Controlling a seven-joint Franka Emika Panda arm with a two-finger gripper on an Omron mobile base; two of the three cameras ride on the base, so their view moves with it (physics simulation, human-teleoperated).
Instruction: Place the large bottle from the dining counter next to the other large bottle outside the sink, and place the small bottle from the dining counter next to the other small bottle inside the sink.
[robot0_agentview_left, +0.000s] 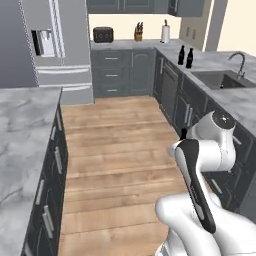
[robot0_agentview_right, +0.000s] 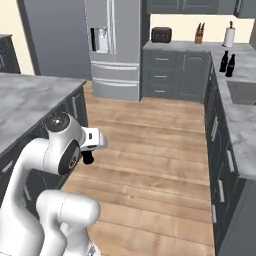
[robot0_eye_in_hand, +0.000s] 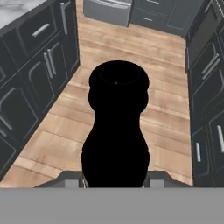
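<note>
Two bottles (robot0_agentview_left: 185, 56) beside sink (robot0_agentview_left: 220, 80)

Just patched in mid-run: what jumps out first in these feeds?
A black bottle looms large in the hand view, held upright in the pincer above the wooden floor between the cabinet rows. In the base views the white arm is folded low in the aisle. Two dark bottles stand on the far counter, beyond the sink with its gooseneck faucet.
</note>
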